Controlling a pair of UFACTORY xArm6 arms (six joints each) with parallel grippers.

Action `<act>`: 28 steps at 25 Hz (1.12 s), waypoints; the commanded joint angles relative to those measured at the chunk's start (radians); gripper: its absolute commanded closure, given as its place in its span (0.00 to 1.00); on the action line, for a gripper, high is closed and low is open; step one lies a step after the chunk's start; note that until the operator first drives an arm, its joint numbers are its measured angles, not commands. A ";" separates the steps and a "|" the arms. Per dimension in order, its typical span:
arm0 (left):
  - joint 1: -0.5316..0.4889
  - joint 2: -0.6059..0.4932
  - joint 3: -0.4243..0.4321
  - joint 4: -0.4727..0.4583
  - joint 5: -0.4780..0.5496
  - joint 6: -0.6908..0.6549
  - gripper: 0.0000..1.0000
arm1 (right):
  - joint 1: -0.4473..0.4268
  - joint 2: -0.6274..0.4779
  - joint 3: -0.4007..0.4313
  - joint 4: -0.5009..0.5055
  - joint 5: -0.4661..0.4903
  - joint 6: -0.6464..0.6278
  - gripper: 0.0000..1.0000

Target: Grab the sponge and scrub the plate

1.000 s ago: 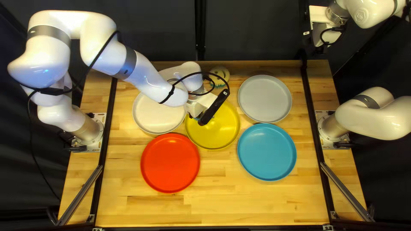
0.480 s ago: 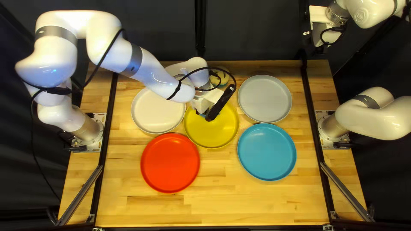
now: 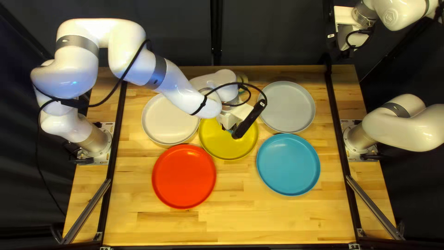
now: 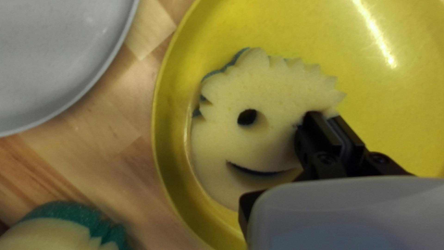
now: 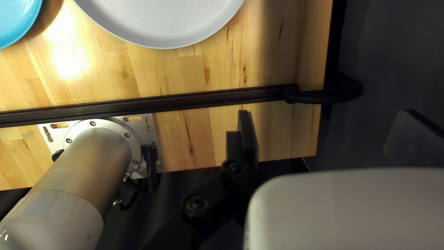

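Two black fingers of the left end effector (image 3: 233, 115) are pinching a smiley-face sponge (image 4: 263, 102) by its edge, one poked through an eye hole and the other at the rim just outside it. From where I stand, the sponge is within the yellow plate (image 3: 226, 146), over to one side; whether it's bearing down on the surface, I can't tell. Just past the plate, on the wooden bench (image 3: 286, 222), there's a second sponge (image 4: 51, 229) with a green scouring layer, partly behind the arm. Around the yellow plate sit four more: off-white (image 3: 169, 121) and red (image 3: 184, 176) on the left of the top left view, grey (image 3: 289, 106) and blue (image 3: 287, 164) on the right. Way out by the bench's far right corner hangs the right end effector (image 3: 344, 34), its fingers spread wide with nothing between them.
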 commanded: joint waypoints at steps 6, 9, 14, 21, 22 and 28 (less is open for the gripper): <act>-0.040 -0.033 0.012 0.050 -0.004 -0.053 1.00 | 0.000 0.000 0.000 0.000 0.000 0.000 0.00; -0.006 -0.035 0.008 0.051 0.012 -0.032 1.00 | 0.000 0.000 0.000 0.000 0.000 0.000 0.00; 0.061 -0.028 -0.002 0.042 0.038 0.016 1.00 | 0.000 0.000 0.000 0.000 0.000 0.000 0.00; 0.121 -0.020 -0.001 0.022 0.061 0.060 1.00 | 0.000 0.000 0.000 0.000 0.000 0.000 0.00; 0.123 -0.020 -0.001 0.020 0.063 0.060 1.00 | 0.000 0.000 0.000 0.000 0.000 0.000 0.00; 0.088 -0.014 -0.004 0.017 0.053 0.034 1.00 | 0.000 0.000 0.000 0.000 0.000 0.000 0.00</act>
